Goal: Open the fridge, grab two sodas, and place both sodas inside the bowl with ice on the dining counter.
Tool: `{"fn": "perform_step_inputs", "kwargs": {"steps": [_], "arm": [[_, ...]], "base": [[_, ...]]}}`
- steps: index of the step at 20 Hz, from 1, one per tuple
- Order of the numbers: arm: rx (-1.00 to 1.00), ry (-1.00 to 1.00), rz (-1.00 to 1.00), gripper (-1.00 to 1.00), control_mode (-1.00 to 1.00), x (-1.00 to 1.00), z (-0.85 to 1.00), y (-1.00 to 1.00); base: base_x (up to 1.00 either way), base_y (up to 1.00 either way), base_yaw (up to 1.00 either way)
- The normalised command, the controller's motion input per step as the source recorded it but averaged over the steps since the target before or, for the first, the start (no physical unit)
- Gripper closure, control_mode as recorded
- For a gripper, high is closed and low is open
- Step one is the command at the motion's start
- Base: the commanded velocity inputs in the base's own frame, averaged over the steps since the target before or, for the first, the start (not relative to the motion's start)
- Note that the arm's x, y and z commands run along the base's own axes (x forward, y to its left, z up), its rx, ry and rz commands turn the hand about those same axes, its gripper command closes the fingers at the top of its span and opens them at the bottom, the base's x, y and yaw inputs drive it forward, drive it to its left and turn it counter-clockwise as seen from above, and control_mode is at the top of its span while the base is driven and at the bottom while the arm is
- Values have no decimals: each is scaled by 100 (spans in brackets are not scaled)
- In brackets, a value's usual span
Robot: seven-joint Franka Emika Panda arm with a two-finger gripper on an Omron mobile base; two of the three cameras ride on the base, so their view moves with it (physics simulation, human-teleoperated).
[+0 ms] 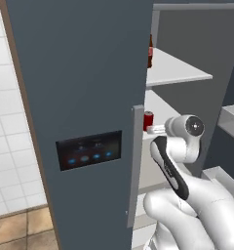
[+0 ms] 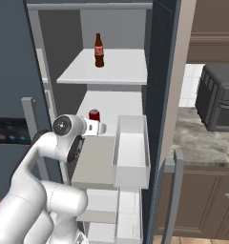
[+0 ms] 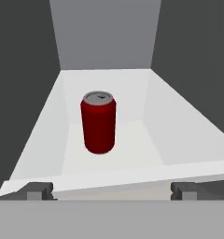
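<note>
Red soda can point(image 3: 99, 122) upright on a white fridge shelf point(image 3: 146, 140), gripper point(image 3: 113, 190) spread wide and empty just short of it, brown bottle point(image 2: 98, 50) on the shelf above, slate-blue fridge point(image 1: 85, 73) open.

White fridge shelf point(image 3: 132, 135) with one upright red soda can point(image 3: 99, 122)

A soda point(image 3: 99, 122) stands upright on a fridge shelf point(image 3: 132, 140), bottle point(image 2: 98, 50) above.
</note>
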Motion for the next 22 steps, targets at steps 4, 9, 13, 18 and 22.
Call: {"fn": "perform_step_inputs", "kwargs": {"steps": [4, 9, 13, 18, 22], "arm": [[0, 0, 0, -100, -100, 16, 0, 0], [0, 0, 0, -100, -100, 22, 0, 0], [0, -2, 0, -100, -100, 7, 5, 0], [0, 0, 0, -100, -100, 26, 7, 6], [0, 1, 1, -100, -100, 51, 0, 8]], "base": [[0, 0, 0], [0, 0, 0], [0, 0, 0], [0, 0, 0], [0, 0, 0]]}}
